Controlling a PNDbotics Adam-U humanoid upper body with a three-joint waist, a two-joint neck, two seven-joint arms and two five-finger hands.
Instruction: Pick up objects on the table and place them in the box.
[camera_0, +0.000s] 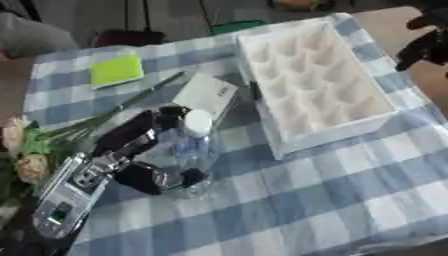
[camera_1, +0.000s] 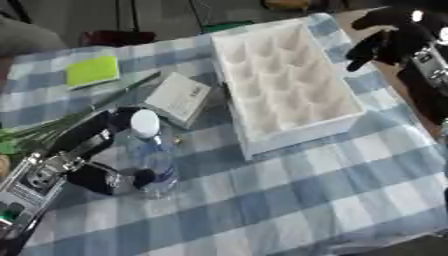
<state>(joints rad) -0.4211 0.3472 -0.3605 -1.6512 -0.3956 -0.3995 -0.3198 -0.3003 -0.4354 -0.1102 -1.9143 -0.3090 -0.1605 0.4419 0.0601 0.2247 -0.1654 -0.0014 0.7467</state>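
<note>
left hand (camera_1: 114, 175) wrapping fingers round bottle (camera_1: 150, 155), standing left of box (camera_1: 289, 80) | right hand (camera_1: 385, 42) hanging curled, empty, beyond box | bottle looking smooth, slippery, crushable; I'm judging mid-body safest

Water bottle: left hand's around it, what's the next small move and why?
Probably lift it straight up. The left hand has its fingers curled round the bottle, which stands upright on the checked cloth, and the white box sits to the right, apparently empty.
</note>
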